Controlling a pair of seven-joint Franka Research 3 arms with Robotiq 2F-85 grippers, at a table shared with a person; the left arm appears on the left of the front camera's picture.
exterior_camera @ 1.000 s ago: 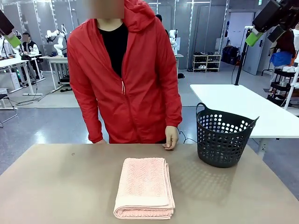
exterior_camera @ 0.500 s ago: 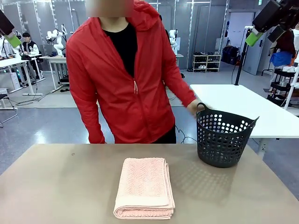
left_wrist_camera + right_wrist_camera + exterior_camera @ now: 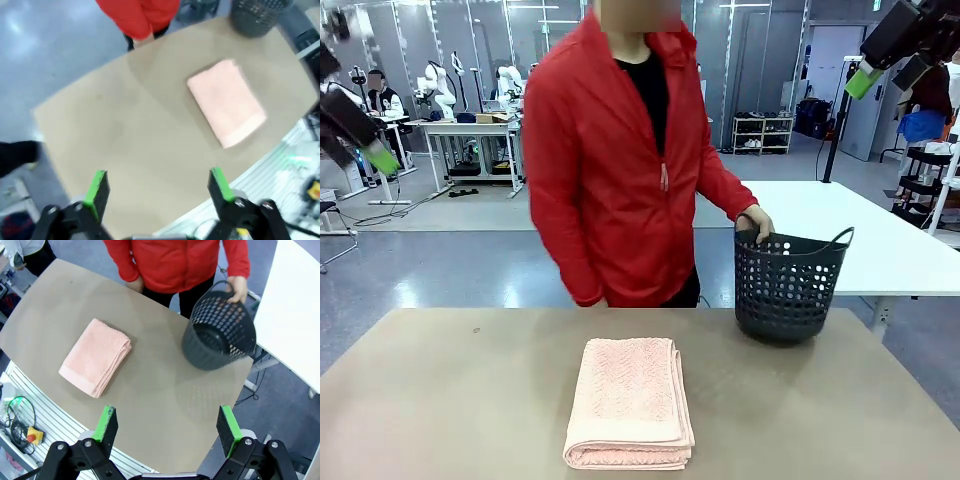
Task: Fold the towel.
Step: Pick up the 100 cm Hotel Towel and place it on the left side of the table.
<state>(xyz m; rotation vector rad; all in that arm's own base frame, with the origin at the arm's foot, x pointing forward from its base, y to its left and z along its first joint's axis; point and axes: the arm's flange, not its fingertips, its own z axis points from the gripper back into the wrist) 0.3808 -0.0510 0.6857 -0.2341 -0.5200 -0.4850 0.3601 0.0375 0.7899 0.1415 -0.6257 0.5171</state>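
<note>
**Folded towel on the table, both grippers raised and empty**

The towel (image 3: 629, 402) lies folded into a neat rectangle near the middle of the brown table (image 3: 440, 400), toward the robot's edge, its layered edges stacked at the near end. In the right wrist view the towel (image 3: 96, 356) sits well apart from the dark perforated basket (image 3: 219, 334), with bare tabletop between them. In the left wrist view the towel (image 3: 226, 101) appears as a blurred pink block on the table, with the basket (image 3: 257, 16) at the far corner.

The basket (image 3: 788, 285) stands at the far right part of the table. The person's hand (image 3: 756, 221) grips its rim by one handle; the person, in a red jacket, stands at the far side of the table.

The left gripper (image 3: 159, 192) hangs high above the table, its green-padded fingers spread wide with nothing between them; in the front view it shows at the upper left (image 3: 382, 158). The right gripper (image 3: 168, 430) is likewise high above the table, fingers wide apart and empty, and appears at the upper right of the front view (image 3: 865, 80).
</note>
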